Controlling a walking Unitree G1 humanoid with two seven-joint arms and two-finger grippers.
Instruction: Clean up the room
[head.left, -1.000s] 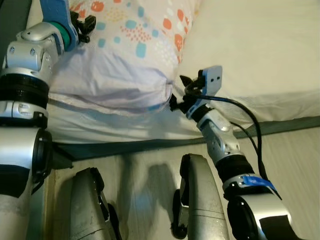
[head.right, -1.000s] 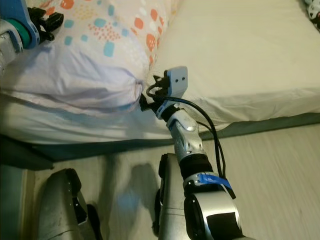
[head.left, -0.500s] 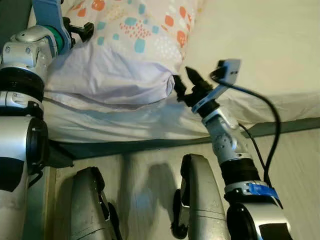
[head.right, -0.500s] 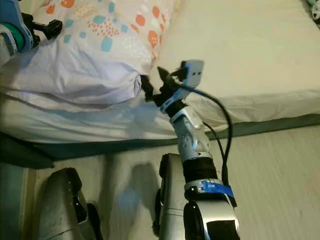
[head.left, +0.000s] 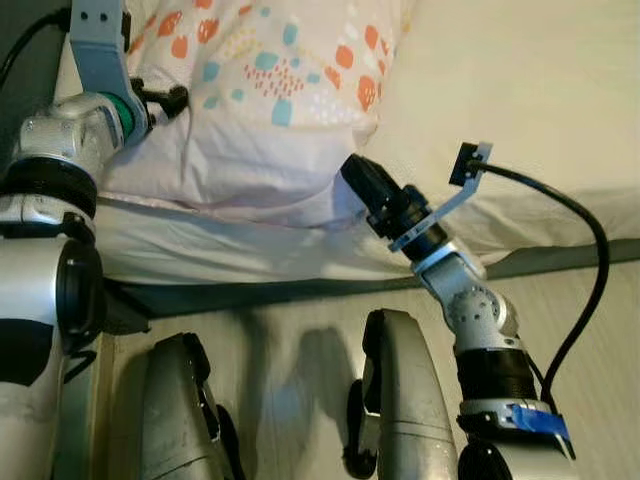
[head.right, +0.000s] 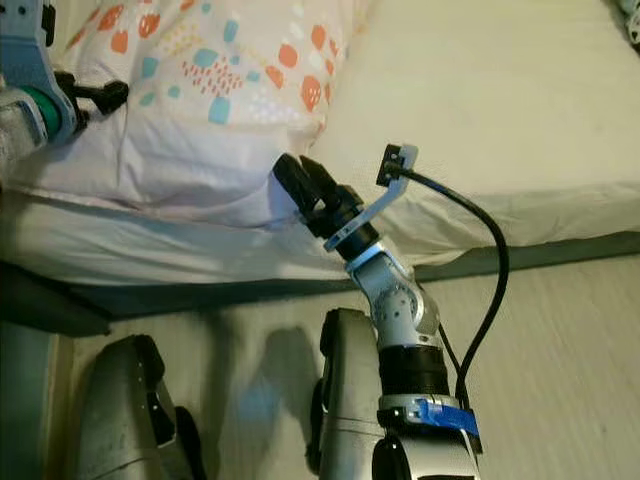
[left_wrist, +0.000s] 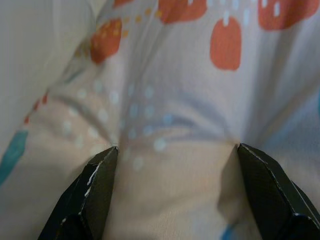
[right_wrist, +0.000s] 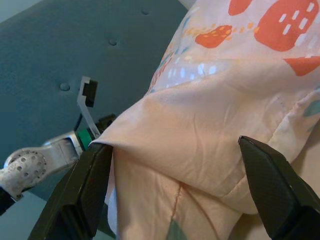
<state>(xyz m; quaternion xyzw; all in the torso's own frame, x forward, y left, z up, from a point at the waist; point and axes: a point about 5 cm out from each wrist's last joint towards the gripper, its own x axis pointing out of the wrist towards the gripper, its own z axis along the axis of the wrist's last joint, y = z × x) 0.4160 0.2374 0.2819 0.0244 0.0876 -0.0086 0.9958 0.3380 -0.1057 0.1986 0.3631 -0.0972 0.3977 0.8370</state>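
The pillow (head.left: 270, 90) runs past the picture's top edge. My right gripper (head.left: 358, 178) has its fingertips at the pillow's corner, in plain view.

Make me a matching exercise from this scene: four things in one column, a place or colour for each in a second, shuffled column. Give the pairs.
Things:
1. pillow
2. left tool
3. right tool
4. floor

Places or colours:
A. at the pillow's corner near the bed edge
B. pale wood, below the bed
C. white with orange and teal spots, lying on the bed
D. at the pillow's side towards the robot's left

Pairs: 1-C, 2-D, 3-A, 4-B
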